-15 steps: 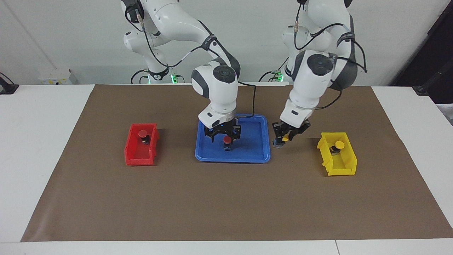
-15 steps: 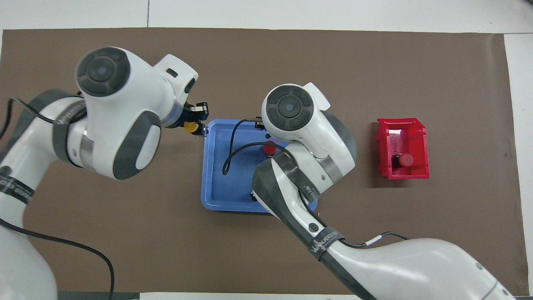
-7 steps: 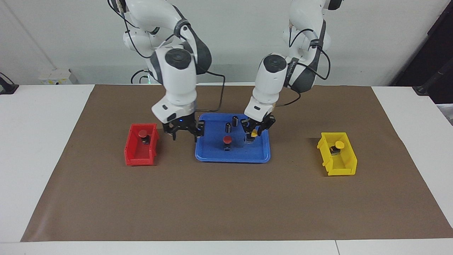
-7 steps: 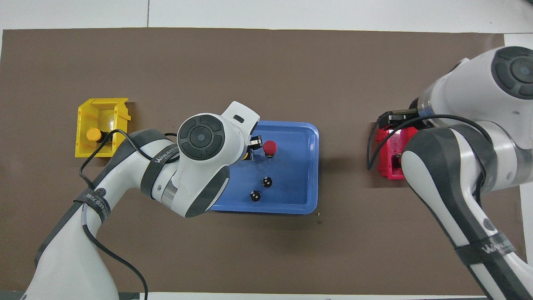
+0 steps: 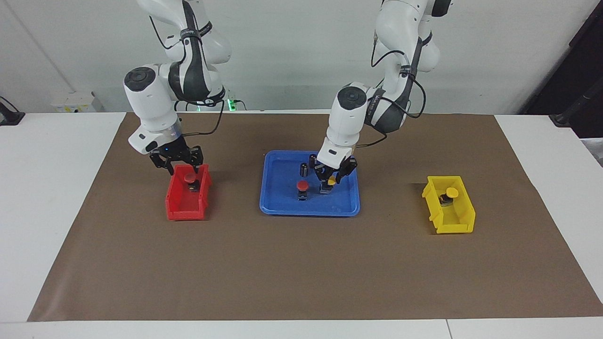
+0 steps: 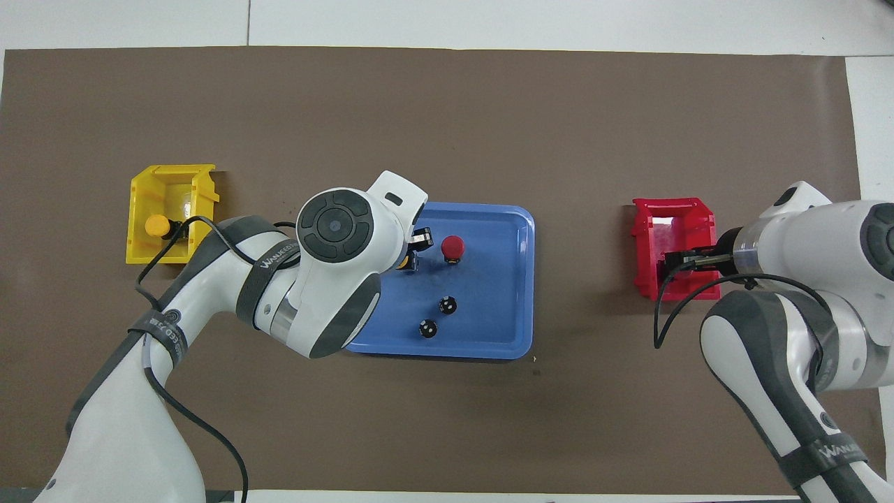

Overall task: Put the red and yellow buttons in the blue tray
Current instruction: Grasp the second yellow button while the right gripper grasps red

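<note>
Buttons first: a yellow-capped button (image 5: 332, 180) is pinched between the fingers of the left end effector (image 5: 331, 178), low inside the blue tray (image 5: 348, 207), toward the left arm's end of it; whether its base touches the tray floor can't be told. A red-capped button (image 5: 302, 187) is standing upright on the tray floor just beside it. Two capless dark cylinders (image 5: 304, 169) are parked in the tray too, nearer the robots than the red one.

The right end effector (image 5: 177, 165) is held over the red bin (image 5: 187, 211) with its fingers spread wide and nothing between them. A second red-capped button (image 5: 189, 177) is seen in that bin, right below the fingers and not touched. A second yellow-capped button (image 5: 451, 192) is sitting in the yellow bin (image 5: 452, 225) toward the left arm's end of the tabletop.

Material-wise, the tray is shallow smooth plastic with rounded corners and a low rim, while both bins are small, deep and boxy. Caps are round and domed on short black bases.

Everything is set on a brown paper-like sheet (image 5: 301, 268) spread over a white tabletop (image 5: 47, 188), with a plain pale wall at the robots' end.
</note>
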